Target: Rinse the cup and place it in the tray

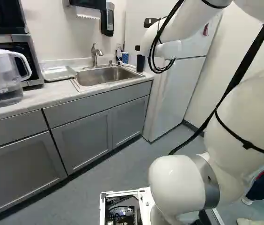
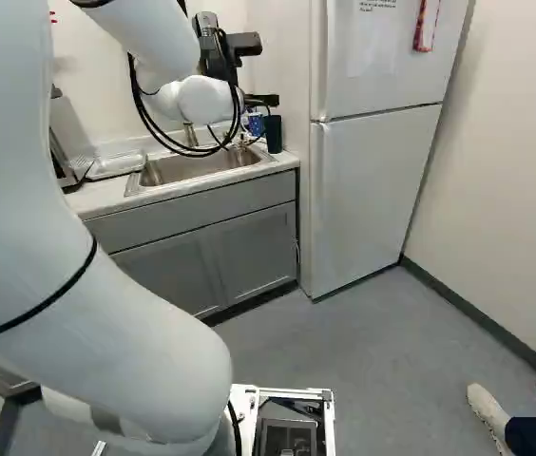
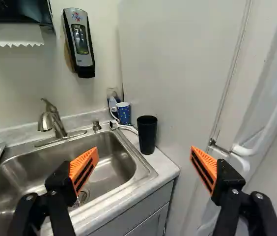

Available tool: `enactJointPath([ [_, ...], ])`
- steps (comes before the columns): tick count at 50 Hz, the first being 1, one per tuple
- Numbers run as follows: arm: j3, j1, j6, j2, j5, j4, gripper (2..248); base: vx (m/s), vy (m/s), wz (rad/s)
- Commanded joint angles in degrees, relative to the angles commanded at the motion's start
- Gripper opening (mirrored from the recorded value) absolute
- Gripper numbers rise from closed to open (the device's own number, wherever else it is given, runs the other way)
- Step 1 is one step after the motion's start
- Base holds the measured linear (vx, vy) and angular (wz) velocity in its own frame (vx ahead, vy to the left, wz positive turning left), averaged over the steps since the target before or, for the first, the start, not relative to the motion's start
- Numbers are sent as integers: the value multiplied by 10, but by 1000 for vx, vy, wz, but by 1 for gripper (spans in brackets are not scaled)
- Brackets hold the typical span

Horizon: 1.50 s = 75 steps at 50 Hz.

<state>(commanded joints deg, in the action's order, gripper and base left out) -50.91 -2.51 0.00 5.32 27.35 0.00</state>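
Black cup upright on the counter, upper middle of the left base view, right of the sink. I take it as the one to rinse, though a blue mug stands just behind.

Main worry: tight corner. The refrigerator is close by the cup; if I come in off-centre, one finger could scrape its side or knock the cup over, maybe into the sink. Reaching too deep could bump the mug or drag the white cord. Later, the faucet could catch cup or wrist during rinsing, and wet walls may slip in the pads. Tray, upper left of the left base view, lies left of the sink, and a low carry could clip the faucet.

Jaws: gripper spread wide, cup ahead in the gap, nothing held, nothing touched that I can see.
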Motion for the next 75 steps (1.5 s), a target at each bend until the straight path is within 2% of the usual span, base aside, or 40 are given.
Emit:
enactJointPath([
  [57,-76,1,0,-9,-45,0,247,0,0,0],
  [75,-77,1,0,-9,-45,0,247,0,0,0],
])
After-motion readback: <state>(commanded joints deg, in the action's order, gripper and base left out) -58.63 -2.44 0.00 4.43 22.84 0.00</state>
